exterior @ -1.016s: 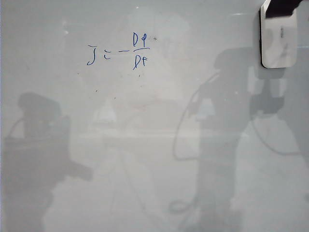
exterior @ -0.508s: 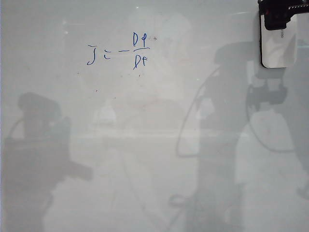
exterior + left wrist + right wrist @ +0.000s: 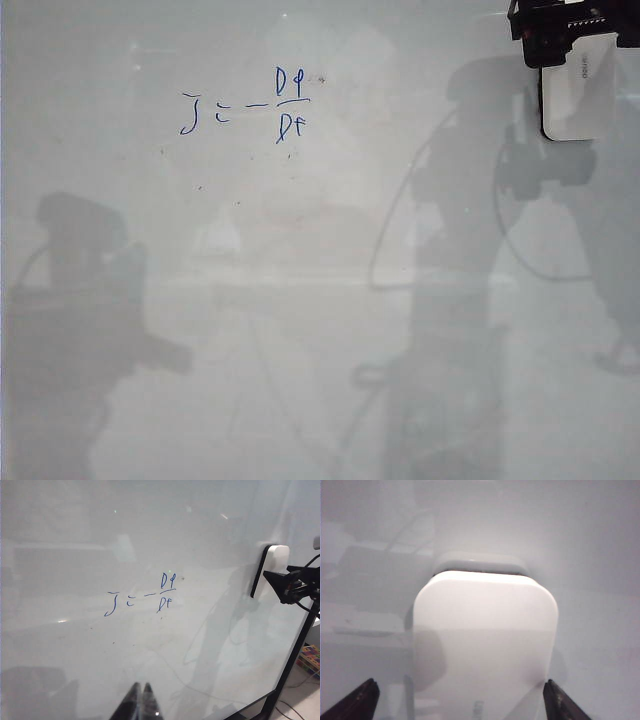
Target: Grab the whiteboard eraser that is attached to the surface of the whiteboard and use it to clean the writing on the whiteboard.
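Your right gripper (image 3: 460, 700) sat at the top right corner of the whiteboard (image 3: 320, 330), right over the eraser (image 3: 578, 95). Its jaws were spread wide, one dark fingertip (image 3: 357, 700) on each side of the white block, and neither tip touched it, so it held nothing. In the outside camera you saw the black gripper body (image 3: 565, 30) covering the eraser's upper end, while the rest of the eraser still clung flat to the board.

Your left gripper (image 3: 139, 702) showed only as two dark tips (image 3: 131, 705) pressed together at the edge of its own camera, shut and empty, well away from the board.

The blue writing (image 3: 245, 105) sat in the upper left part of the board, untouched and far from the eraser.
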Robot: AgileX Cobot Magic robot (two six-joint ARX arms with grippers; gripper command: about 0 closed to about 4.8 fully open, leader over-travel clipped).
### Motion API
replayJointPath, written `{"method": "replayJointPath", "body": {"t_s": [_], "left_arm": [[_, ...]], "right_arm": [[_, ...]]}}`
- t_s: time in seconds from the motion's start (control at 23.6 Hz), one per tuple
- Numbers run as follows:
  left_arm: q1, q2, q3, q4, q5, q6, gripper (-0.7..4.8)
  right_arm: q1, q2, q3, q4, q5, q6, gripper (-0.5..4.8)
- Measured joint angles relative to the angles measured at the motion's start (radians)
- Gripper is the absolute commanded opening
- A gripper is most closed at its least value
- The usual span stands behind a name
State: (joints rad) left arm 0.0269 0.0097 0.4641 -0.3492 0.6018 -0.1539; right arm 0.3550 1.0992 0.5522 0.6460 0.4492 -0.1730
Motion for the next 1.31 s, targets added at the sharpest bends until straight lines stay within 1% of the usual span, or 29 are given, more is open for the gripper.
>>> {"method": "replayJointPath", "body": {"t_s": [0.3, 0.55, 0.8, 0.85, 1.02, 1.19, 1.27, 1.31], "left_arm": [[0.0, 0.0, 0.0, -0.001, 0.0, 0.0, -0.05], [0.0, 0.0, 0.0, -0.001, 0.0, 0.0, -0.05], [0.0, 0.0, 0.0, 0.0, 0.0, 0.0, -0.05], [0.0, 0.0, 0.0, 0.0, 0.0, 0.0, -0.05], [0.0, 0.0, 0.0, 0.0, 0.0, 0.0, -0.05], [0.0, 0.0, 0.0, -0.001, 0.0, 0.0, -0.05], [0.0, 0.0, 0.0, 0.0, 0.0, 0.0, -0.05], [0.0, 0.0, 0.0, -0.001, 0.0, 0.0, -0.05]], "right_arm": [[-0.038, 0.019, 0.003, 0.0, 0.018, 0.0, 4.79], [-0.074, 0.019, 0.003, 0.0, -0.048, 0.0, 4.79], [-0.075, 0.031, 0.003, 0.0, -0.061, 0.01, 4.79], [-0.075, 0.034, 0.003, 0.001, -0.065, 0.01, 4.71], [-0.075, 0.037, 0.004, 0.0, -0.086, 0.013, 3.65], [-0.075, 0.037, 0.004, 0.005, -0.087, 0.013, 3.62], [-0.075, 0.043, 0.004, 0.015, -0.087, 0.013, 3.43], [-0.075, 0.047, 0.005, 0.018, -0.087, 0.014, 2.82]]}}
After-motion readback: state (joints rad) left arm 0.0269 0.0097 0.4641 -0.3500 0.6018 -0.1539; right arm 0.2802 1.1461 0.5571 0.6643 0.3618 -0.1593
